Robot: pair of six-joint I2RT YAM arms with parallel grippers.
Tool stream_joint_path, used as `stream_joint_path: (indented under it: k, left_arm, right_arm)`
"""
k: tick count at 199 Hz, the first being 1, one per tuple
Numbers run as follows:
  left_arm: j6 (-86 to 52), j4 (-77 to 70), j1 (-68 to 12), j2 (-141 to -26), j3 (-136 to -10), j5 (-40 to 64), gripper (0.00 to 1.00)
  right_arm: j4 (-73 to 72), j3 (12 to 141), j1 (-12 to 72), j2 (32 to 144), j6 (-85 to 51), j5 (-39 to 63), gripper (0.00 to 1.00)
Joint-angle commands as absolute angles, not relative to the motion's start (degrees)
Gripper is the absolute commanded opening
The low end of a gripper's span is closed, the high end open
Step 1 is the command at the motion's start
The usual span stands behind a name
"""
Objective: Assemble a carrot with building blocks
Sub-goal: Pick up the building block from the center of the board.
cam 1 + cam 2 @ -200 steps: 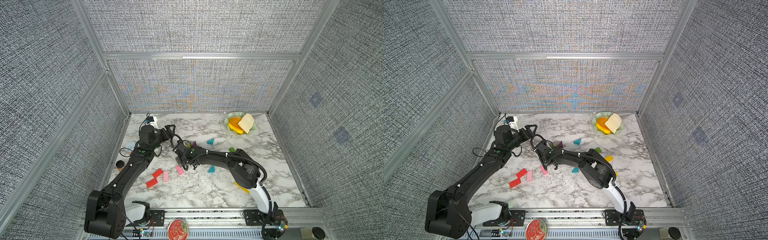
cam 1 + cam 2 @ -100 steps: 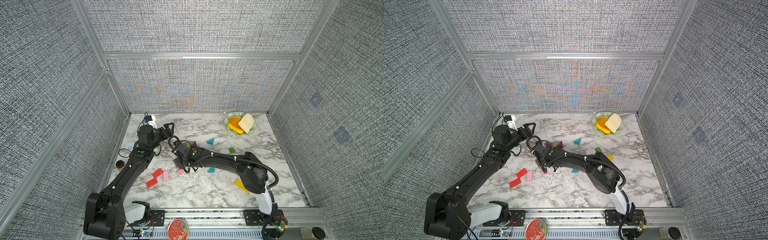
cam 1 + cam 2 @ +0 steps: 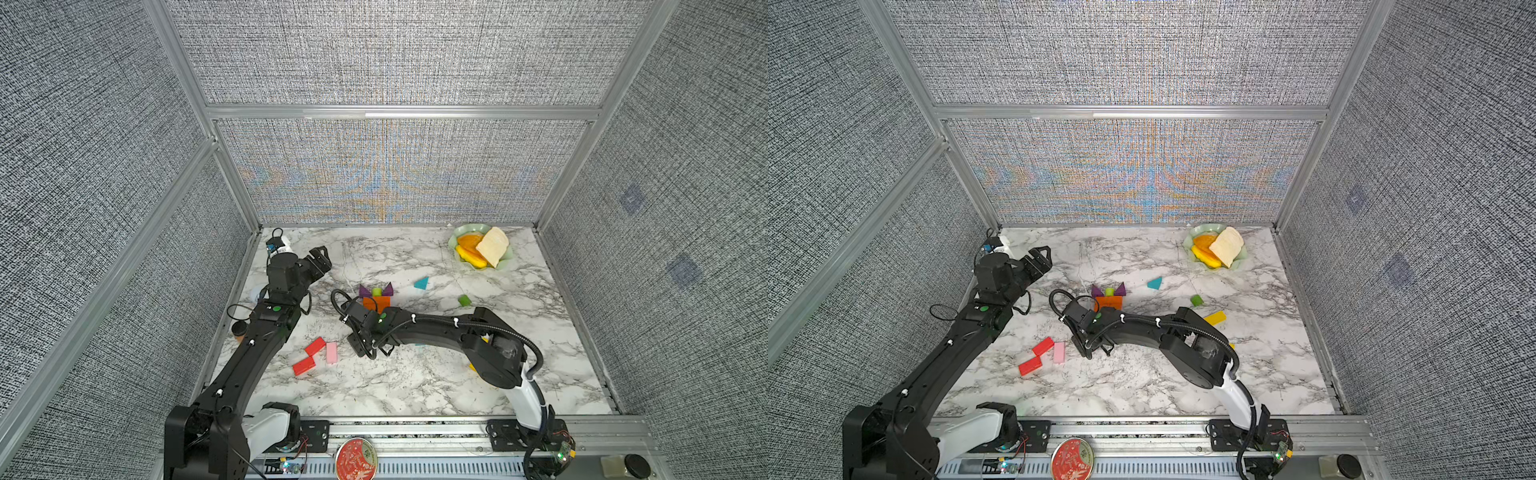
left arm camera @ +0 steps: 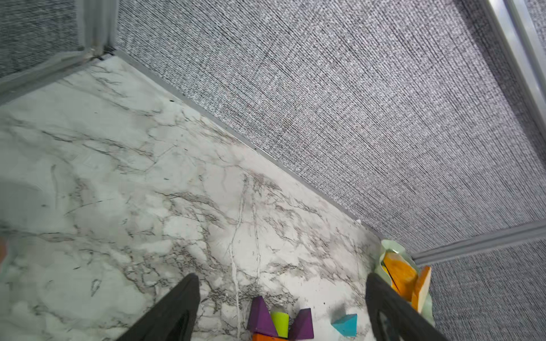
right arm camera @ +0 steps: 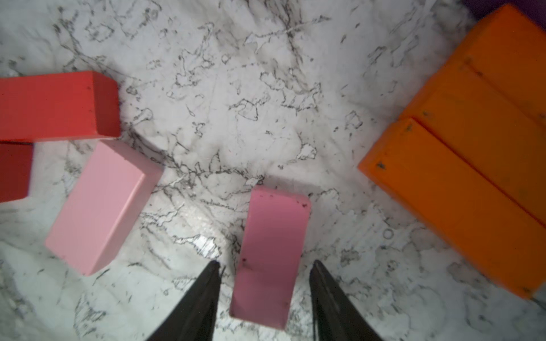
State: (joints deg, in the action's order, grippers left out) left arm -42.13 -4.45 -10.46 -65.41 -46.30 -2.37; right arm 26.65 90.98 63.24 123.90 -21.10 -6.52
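My right gripper (image 5: 266,262) is open and low over the table, its fingers straddling one end of a dark pink bar (image 5: 274,236) with a thin gap on each side. In both top views the gripper (image 3: 365,353) hides that bar. A light pink bar (image 5: 103,206) and two red bars (image 3: 314,345) lie just to its left. Behind it sit the orange bars (image 3: 376,302) side by side, with two purple triangles (image 3: 364,290) and a lime stub (image 3: 377,292) at their far edge. My left gripper (image 3: 320,257) hangs open and empty at the back left.
A teal triangle (image 3: 422,283), a lime stub (image 3: 464,299) and a yellow bar (image 3: 1214,318) lie right of the orange bars. A green plate (image 3: 467,227) with fruit slices and bread stands at the back right. A small dark cylinder (image 3: 239,328) sits by the left wall.
My right gripper has come forward from beside the orange bars onto the dark pink bar, and its jaws have narrowed around it. My left gripper has drawn back and opened a little.
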Motion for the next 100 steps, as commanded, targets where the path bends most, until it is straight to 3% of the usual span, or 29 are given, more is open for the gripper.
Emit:
stream_joint_path:
  k: [1, 40, 100]
  left_arm:
    - [-42.94, -3.0, -10.31, -64.95, -46.16, -9.54, 0.89]
    - [-42.72, -3.21, -10.11, -64.99, -46.1, -9.85, 0.89]
    - [-42.54, -4.86, -10.09, -66.43, -45.79, -5.76, 0.89]
  right_arm:
    - [27.07, 91.74, 63.28, 124.96, -22.41, -6.66, 0.37]
    - [27.2, 89.71, 63.85, 122.46, -22.46, -9.04, 0.28]
    - [25.57, 76.62, 63.63, 111.09, -18.02, -10.41, 0.25]
